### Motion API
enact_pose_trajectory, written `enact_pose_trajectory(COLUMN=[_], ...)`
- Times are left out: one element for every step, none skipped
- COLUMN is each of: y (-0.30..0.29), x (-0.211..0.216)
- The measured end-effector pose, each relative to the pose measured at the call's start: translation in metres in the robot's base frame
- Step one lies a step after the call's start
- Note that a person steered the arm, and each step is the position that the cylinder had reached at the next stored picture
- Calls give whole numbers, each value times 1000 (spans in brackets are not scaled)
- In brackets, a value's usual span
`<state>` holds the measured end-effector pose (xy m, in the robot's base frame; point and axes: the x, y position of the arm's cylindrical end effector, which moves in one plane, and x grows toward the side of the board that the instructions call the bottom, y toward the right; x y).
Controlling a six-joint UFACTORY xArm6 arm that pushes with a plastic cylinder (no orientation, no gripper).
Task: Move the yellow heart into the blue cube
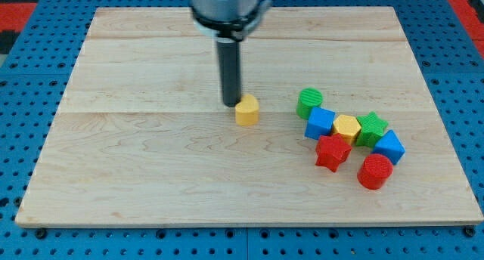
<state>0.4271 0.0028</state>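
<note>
The yellow heart (246, 109) lies near the middle of the wooden board. My tip (231, 103) stands just at its upper left side, touching or nearly touching it. The blue cube (320, 122) lies to the heart's right, about a hundred pixels away, at the left end of a cluster of blocks. A gap of bare board lies between the heart and the blue cube.
The cluster holds a green cylinder (308, 102), a yellow hexagon (347, 128), a green star (372, 128), a red star (332, 152), a second blue block (389, 147) and a red cylinder (374, 171). The board (151, 162) rests on a blue pegboard.
</note>
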Motion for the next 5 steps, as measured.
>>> enact_pose_trajectory(y=[39,-2,-50,-47,5], x=[2,-2,-4,11,18])
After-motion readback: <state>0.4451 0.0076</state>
